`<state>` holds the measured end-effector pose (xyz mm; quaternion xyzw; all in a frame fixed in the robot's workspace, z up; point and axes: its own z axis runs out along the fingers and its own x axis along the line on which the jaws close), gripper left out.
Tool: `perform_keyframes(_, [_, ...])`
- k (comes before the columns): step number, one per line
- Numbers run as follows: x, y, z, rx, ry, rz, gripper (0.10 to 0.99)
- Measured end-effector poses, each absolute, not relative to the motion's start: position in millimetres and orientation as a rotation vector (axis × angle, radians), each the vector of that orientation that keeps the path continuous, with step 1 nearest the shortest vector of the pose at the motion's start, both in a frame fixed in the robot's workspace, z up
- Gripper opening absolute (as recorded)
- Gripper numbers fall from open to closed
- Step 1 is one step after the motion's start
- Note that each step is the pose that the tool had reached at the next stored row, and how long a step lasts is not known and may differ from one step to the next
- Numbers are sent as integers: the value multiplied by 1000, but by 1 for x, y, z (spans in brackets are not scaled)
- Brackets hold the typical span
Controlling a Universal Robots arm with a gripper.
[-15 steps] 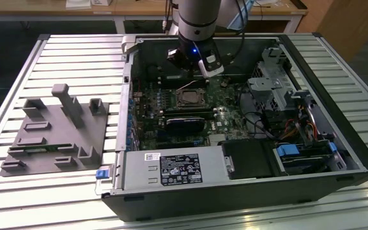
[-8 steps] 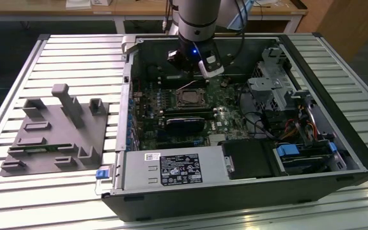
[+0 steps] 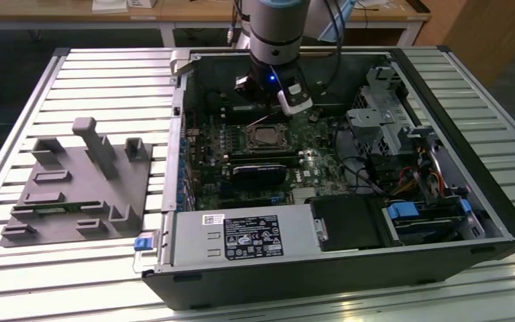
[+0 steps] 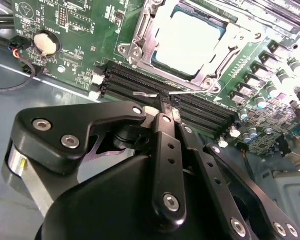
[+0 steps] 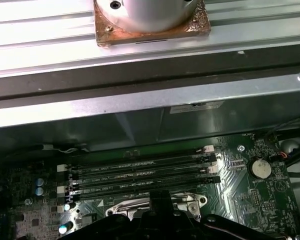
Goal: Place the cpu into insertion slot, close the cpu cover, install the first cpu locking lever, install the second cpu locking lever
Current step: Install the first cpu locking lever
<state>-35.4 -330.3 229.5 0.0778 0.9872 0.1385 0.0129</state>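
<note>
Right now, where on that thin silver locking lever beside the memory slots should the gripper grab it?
Take the locking lever at its flattened free end, from above, across the wire. It stands raised at an angle out over the memory slots, so probably only a top pinch fits.

Overhead light, fairly even. Exterior view: slatted desk (image 3: pixel 25 282) glares pale along its near ribs; computer case (image 3: pixel 499 221) interior dim and shadowed. Second wrist view: cpu (image 4: pixel 190 42) top washes out white. First wrist view: case wall shades the memory slots (image 5: pixel 140 172).
</note>
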Motion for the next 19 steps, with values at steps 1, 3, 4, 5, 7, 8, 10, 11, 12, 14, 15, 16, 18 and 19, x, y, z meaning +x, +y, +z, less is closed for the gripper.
perform_keyframes(1, [-35,-330,229,242,3076,431,106])
perform_keyframes(3, [-35,-330,228,242,3075,431,106])
perform_keyframes(4, [-35,-330,227,242,3075,431,106])
perform_keyframes(5, [-35,-330,226,242,3074,431,106])
perform_keyframes(7, [-35,-330,223,240,3069,431,106])
perform_keyframes(8, [-35,-330,222,239,3066,430,106])
perform_keyframes(10, [-35,-330,219,238,3062,428,106])
perform_keyframes(11, [-35,-330,218,237,3060,425,106])
perform_keyframes(12, [-35,-330,217,237,3058,423,106])
perform_keyframes(14, [-35,-330,215,237,3056,413,106])
perform_keyframes(15, [-35,-330,214,237,3055,406,106])
perform_keyframes(16, [-35,-330,214,237,3055,400,106])
perform_keyframes(18, [-35,-329,213,236,3055,395,106])
perform_keyframes(19, [-35,-329,213,236,3055,394,106])
